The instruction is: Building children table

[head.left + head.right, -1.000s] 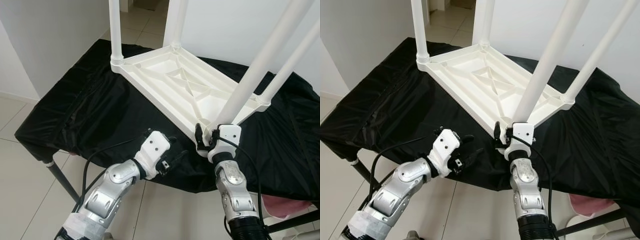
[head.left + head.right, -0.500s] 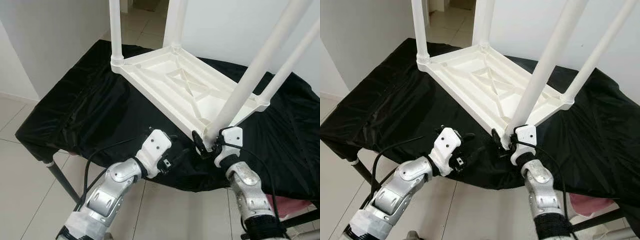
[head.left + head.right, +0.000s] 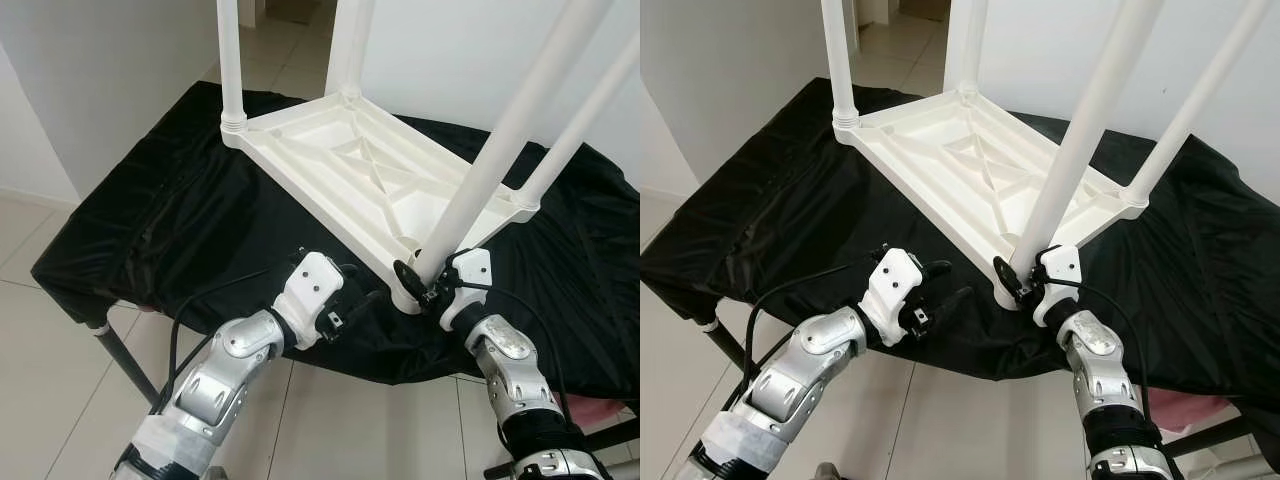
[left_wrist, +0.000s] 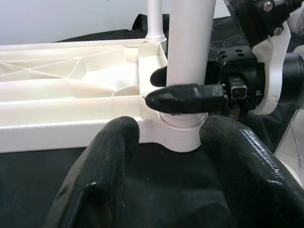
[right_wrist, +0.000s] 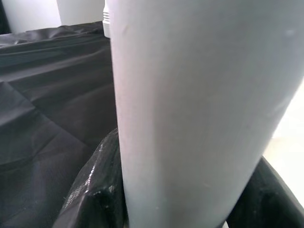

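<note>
Head cam: white table top [image 3: 370,180] lies upside down on the black cloth [image 3: 160,220], legs sticking up. Right gripper [image 3: 425,283] is clamped round the near leg [image 3: 480,170] right at its socket, by the cloth's front edge; leg axis runs up and away.

Left wrist: left gripper [image 4: 166,156] spread wide, empty, just short of that corner, w/ room to close in.

Right wrist: leg fills the gap btw its fingers [image 5: 95,185].
</note>
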`<state>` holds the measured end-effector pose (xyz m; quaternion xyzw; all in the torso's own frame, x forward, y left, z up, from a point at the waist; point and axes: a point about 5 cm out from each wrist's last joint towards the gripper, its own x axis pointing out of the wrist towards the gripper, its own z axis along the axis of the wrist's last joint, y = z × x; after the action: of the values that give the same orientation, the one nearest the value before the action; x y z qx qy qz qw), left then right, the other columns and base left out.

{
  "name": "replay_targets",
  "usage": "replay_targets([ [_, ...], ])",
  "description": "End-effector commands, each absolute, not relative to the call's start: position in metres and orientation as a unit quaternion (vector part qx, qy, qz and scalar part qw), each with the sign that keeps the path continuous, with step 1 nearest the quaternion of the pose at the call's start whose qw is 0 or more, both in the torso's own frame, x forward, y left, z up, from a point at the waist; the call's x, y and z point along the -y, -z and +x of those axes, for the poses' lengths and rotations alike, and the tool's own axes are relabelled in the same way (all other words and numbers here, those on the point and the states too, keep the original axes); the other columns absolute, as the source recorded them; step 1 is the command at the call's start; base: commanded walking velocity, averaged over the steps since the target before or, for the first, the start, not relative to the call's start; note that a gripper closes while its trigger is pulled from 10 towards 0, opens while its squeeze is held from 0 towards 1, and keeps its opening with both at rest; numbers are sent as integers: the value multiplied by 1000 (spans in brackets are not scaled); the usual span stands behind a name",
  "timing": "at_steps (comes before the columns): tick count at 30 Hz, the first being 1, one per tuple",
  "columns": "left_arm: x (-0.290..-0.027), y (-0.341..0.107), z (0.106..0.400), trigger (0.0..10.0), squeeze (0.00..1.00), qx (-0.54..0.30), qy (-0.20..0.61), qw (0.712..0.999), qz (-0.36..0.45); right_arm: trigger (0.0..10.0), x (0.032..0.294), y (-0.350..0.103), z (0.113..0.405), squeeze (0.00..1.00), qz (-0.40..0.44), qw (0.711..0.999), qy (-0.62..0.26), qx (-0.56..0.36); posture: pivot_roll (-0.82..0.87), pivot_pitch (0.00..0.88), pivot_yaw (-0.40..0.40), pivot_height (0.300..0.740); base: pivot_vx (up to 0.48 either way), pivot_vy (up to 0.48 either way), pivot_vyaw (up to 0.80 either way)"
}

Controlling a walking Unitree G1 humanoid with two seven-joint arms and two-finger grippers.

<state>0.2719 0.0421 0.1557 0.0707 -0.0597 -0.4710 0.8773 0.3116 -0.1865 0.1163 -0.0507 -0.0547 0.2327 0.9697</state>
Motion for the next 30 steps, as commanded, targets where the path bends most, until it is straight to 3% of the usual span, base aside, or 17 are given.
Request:
replay_targets([
  [1, -39, -155, 270, 10000, 0, 59, 500, 861, 71, 0, 189, -108, 309, 0, -64, 968, -241, 36, 25, 55, -59, 740, 0, 0, 0],
  [6, -38, -153, 270, 10000, 0, 56, 502, 860, 73, 0, 193, -110, 309, 0, -53, 969, -238, 42, 11, 65, -57, 740, 0, 0, 0],
  [7, -37, -152, 268, 10000, 0, 55, 504, 859, 72, 8157, 194, -111, 308, 0, -53, 970, -233, 45, 4, 71, -57, 740, 0, 0, 0],
  [8, -37, -152, 268, 10000, 0, 55, 504, 859, 72, 8157, 194, -111, 308, 0, -53, 970, -233, 45, 4, 71, -57, 740, 0, 0, 0],
  [9, -36, -151, 267, 10000, 0, 54, 507, 857, 72, 10000, 195, -112, 307, 0, -46, 972, -226, 49, 2, 74, -58, 740, 0, 0, 0],
  [19, -30, -151, 269, 10000, 0, 58, 505, 858, 71, 10000, 189, -112, 299, 0, -27, 988, -134, 77, -11, 60, -77, 740, 0, 0, 0],
  [30, -40, -149, 272, 10000, 0, 53, 490, 867, 74, 10000, 190, -110, 288, 0, -8, 998, 28, 64, 6, 89, -90, 740, 0, 0, 0],
])
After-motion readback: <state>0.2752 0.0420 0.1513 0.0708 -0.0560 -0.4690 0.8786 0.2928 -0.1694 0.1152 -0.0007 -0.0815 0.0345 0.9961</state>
